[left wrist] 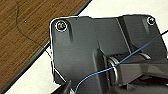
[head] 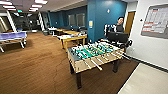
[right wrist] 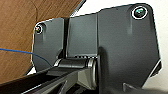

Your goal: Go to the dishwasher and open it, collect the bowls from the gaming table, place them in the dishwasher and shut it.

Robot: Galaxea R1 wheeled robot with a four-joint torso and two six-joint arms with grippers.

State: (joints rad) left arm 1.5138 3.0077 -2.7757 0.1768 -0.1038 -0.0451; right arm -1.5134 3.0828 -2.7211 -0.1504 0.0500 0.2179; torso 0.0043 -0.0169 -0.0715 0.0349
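Jaws of both arms: state cannot be told. Foosball table (head: pixel 96 53) ahead; gaming table (head: pixel 72 38) beyond it.

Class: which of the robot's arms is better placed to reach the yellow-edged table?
Left, tentatively: the yellow-edged table stands far off, left of centre, behind the foosball table; neither arm is near it.

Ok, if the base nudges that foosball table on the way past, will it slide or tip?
Probably neither. The foosball table looks like a bulky wooden cabinet on four dark legs set at its corners, so likely heavy and stable. The floor looks like brown carpet, though a hard shove might scoot it slightly. Its protruding rods would likely catch first.
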